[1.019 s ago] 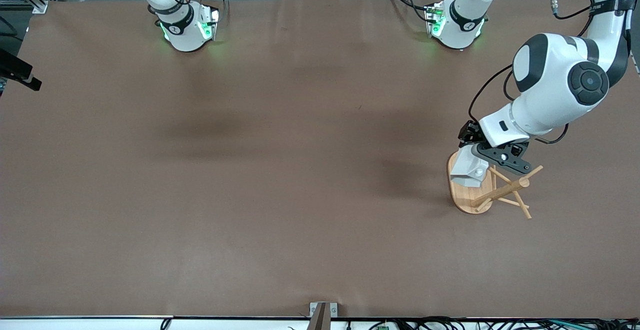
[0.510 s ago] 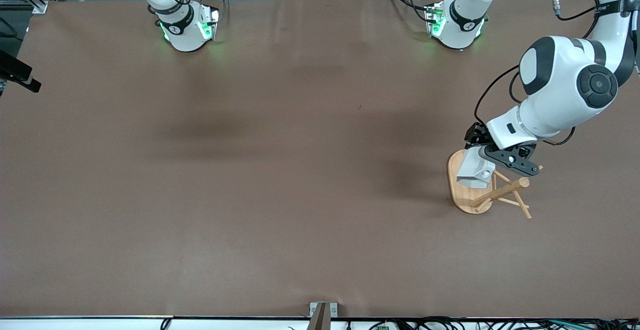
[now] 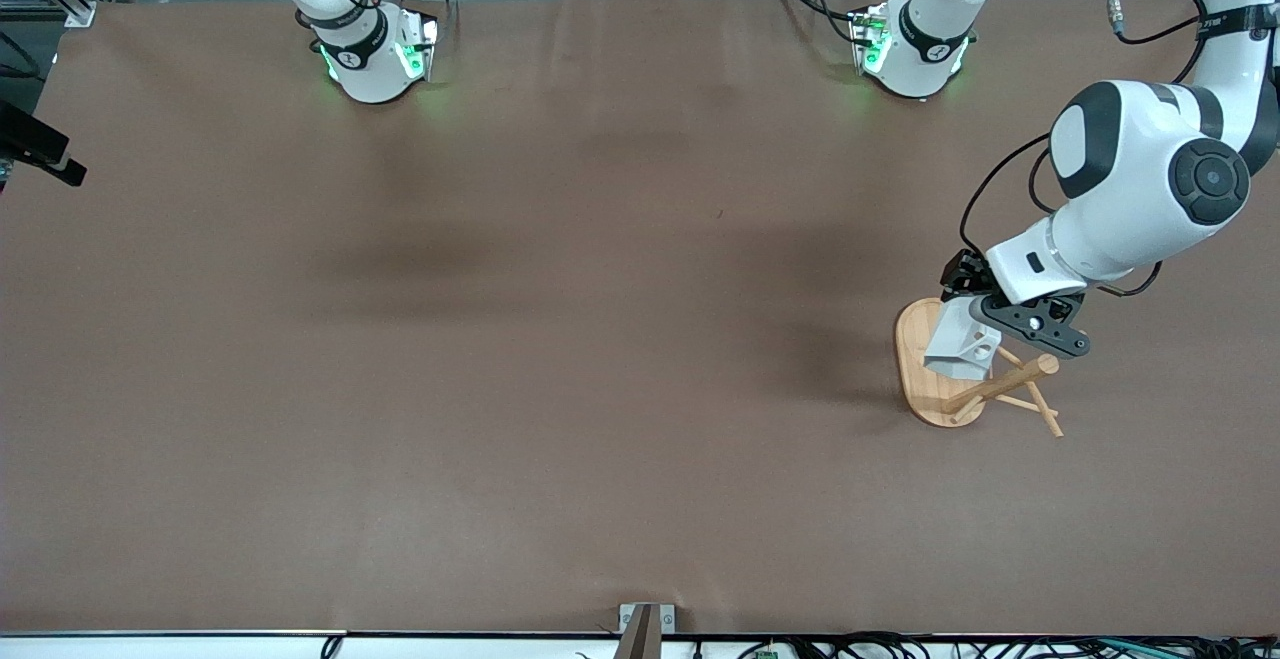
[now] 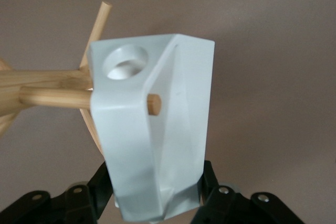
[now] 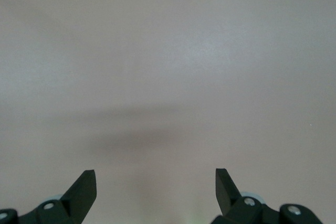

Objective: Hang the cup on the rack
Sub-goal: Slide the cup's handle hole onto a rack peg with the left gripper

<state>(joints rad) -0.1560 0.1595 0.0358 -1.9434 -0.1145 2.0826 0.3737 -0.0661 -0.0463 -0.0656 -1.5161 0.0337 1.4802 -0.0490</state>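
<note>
The white faceted cup [image 3: 962, 347] is held in my left gripper [image 3: 988, 317], which is shut on its body over the bamboo rack's oval base [image 3: 918, 371]. The rack's post [image 3: 1012, 377] and thin pegs stand right beside the cup. In the left wrist view the cup [image 4: 157, 129] fills the middle and the gripper [image 4: 156, 195] clamps its end. A peg [image 4: 58, 98] runs in under the handle block, and its tip [image 4: 154, 104] shows against the cup's wall. The handle's round hole [image 4: 125, 62] has no peg in it. My right gripper [image 5: 156, 182] is open and empty above bare table.
The brown table [image 3: 560, 339] stretches toward the right arm's end. The two arm bases [image 3: 375, 49] [image 3: 915, 44] stand along the table's edge farthest from the front camera. The right arm waits, its hand partly in the front view.
My left gripper has carried the cup a little toward the left arm's end of the table, closer against the rack's post and pegs. The right arm has not moved.
</note>
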